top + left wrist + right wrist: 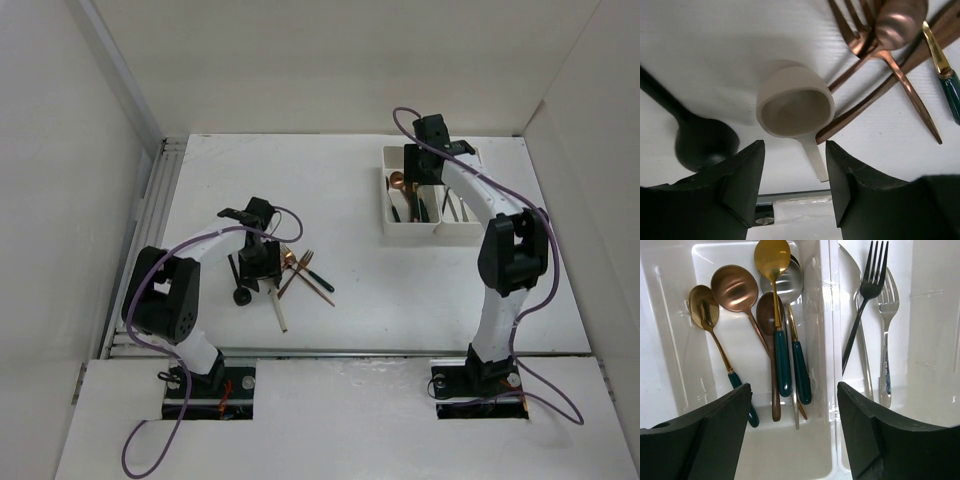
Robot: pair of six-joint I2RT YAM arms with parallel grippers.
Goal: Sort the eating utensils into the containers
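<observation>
My left gripper [794, 175] is open, low over the table, with its jaws either side of the handle of a cream spoon [796, 107]; the handle end lies close to the right finger [840, 175]. A black spoon [705, 142] lies to its left. A copper spoon [900, 20], a copper fork [852, 25], a wood-brown handle [880, 95] and a gold, green-handled utensil [940, 55] are piled to its right. In the top view that gripper [255, 262] is beside the pile [305, 270]. My right gripper [795, 435] is open and empty above the two white bins [431, 232]. The left bin [675, 365] holds several spoons, the right bin [935, 365] holds forks.
The bins stand at the back right of the white table, side by side. White walls enclose the table on the left, back and right. A metal rail [160, 200] runs along the table's left edge.
</observation>
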